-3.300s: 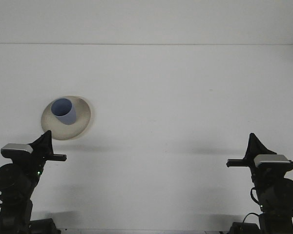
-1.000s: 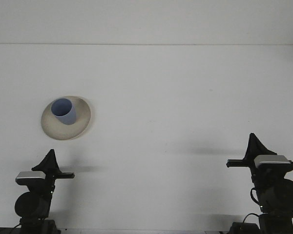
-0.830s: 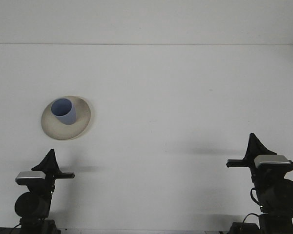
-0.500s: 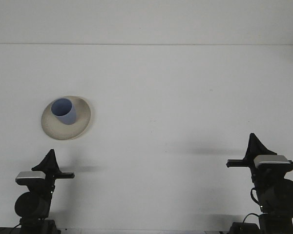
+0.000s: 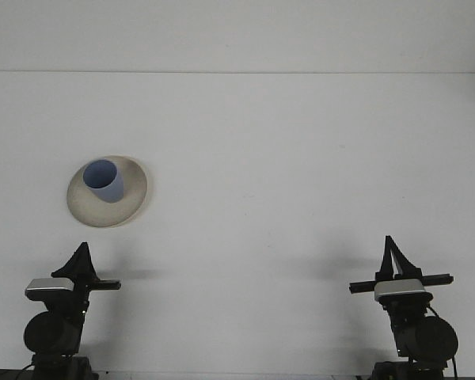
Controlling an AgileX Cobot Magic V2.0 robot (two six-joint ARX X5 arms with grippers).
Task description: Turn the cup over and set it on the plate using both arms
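Cup (image 5: 104, 180) handling starts from where my own grippers sit, so I begin there. My left gripper (image 5: 81, 255) is low at the near left edge of the table (image 5: 301, 158), pointing away from me, and it holds nothing; from this view I cannot tell how far it is spread. My right gripper (image 5: 391, 252) is low at the near right, also empty-handed, and again its spread is not readable here. Both are well apart from the work.

Beyond the left gripper, farther off and slightly to the right, lies the plate (image 5: 128, 210), a pale beige disc. The blue cup stands upright on it, mouth up, set toward the plate's far left part.

By my judgement the task looks done: the cup is already mouth-up on the plate.

Were I to take hold of it again, I would expect a light, stiff plastic cup with a smooth, somewhat slippery wall. It would tip easily if nudged. I would pinch across the rim or mid-wall, gently, and keep the plate from sliding.
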